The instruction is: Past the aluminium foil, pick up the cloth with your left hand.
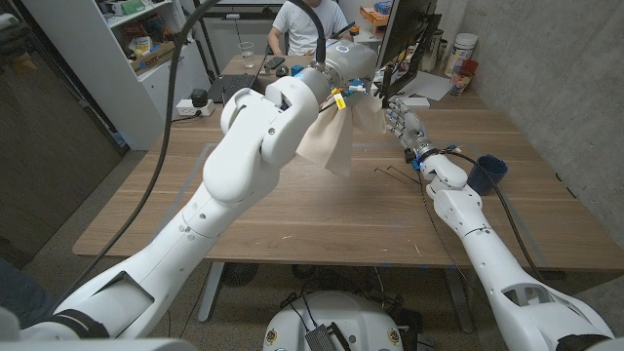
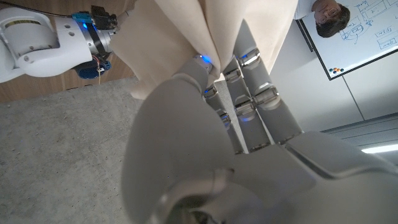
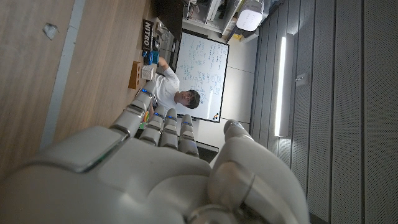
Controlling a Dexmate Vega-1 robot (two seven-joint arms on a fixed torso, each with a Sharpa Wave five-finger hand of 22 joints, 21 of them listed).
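While left hand [image 2: 249, 106] holds cloth [image 1: 331, 136] aloft, table [image 1: 292, 214] lies open beneath

Even indoor light, sharp at a distance, soft close to the lens.

The head view is evenly bright, with a mild sheen on the wooden counter [image 1: 322, 210] and soft, faint shadows under the arms; straight edges bow towards the picture's borders, and the near white arm shells bulge large in the corners. In the left wrist view the left hand [image 2: 239, 124] sits very close to the lens and looks soft and grey, while the cloth [image 2: 186, 43] is pale and nearly washed out. In the right wrist view a long ceiling light strip [image 3: 281, 84] glares white, the whiteboard [image 3: 200, 74] is bright, and the right hand [image 3: 161, 168] is blurred and shaded.
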